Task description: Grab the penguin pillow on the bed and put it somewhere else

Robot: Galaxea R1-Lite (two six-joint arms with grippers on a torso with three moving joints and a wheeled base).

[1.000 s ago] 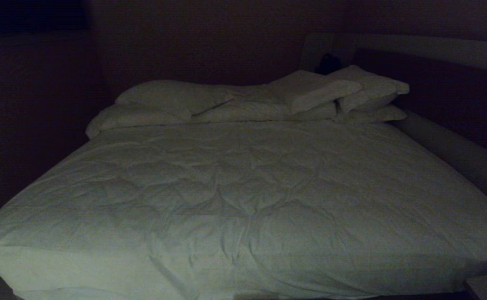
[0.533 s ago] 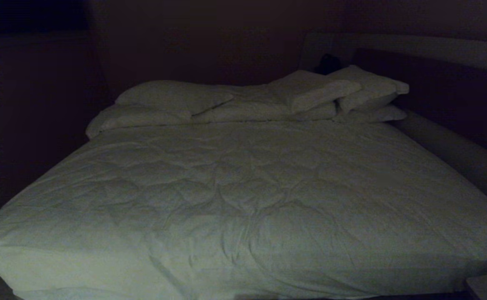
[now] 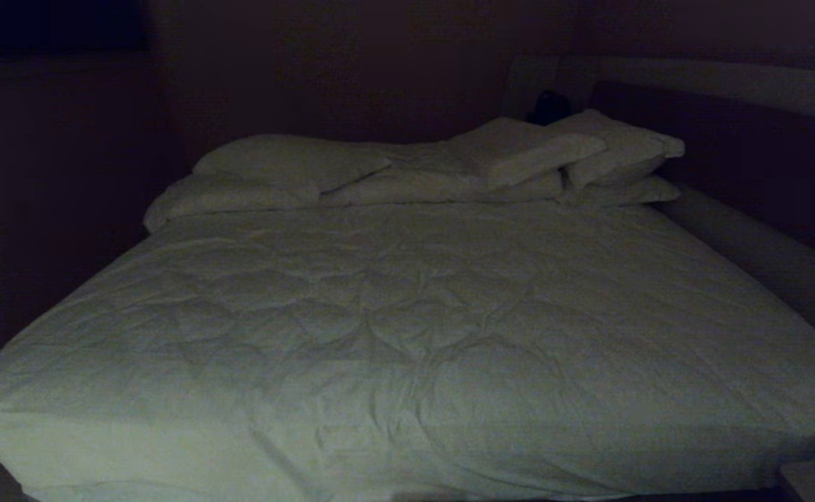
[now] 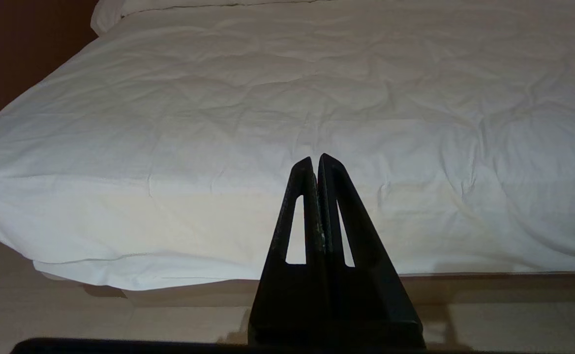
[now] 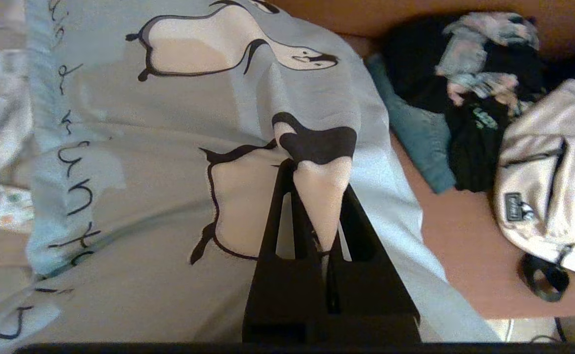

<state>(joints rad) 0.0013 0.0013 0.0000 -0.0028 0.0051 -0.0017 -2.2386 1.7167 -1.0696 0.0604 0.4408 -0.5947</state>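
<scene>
The penguin pillow [image 5: 169, 147], grey-blue with black-and-white penguins and handwritten letters, fills most of the right wrist view. My right gripper [image 5: 317, 182] is shut on a pinched fold of its cover, and the pillow hangs over a brown surface [image 5: 464, 246]. Neither the pillow nor the right gripper shows in the head view. There the bed [image 3: 407, 314] lies under its wrinkled white duvet. In front of the bed's [image 4: 218, 98] foot edge, my left gripper [image 4: 317, 160] hangs shut with nothing in it.
Plain white pillows [image 3: 288, 164] are stacked at the bed's head, with a dark object [image 3: 549, 108] behind them. A padded frame [image 3: 763, 251] runs along the bed's right side. Beside the held pillow lie dark clothes [image 5: 464, 98], jeans [image 5: 415, 132] and a pale waist bag [image 5: 548, 172].
</scene>
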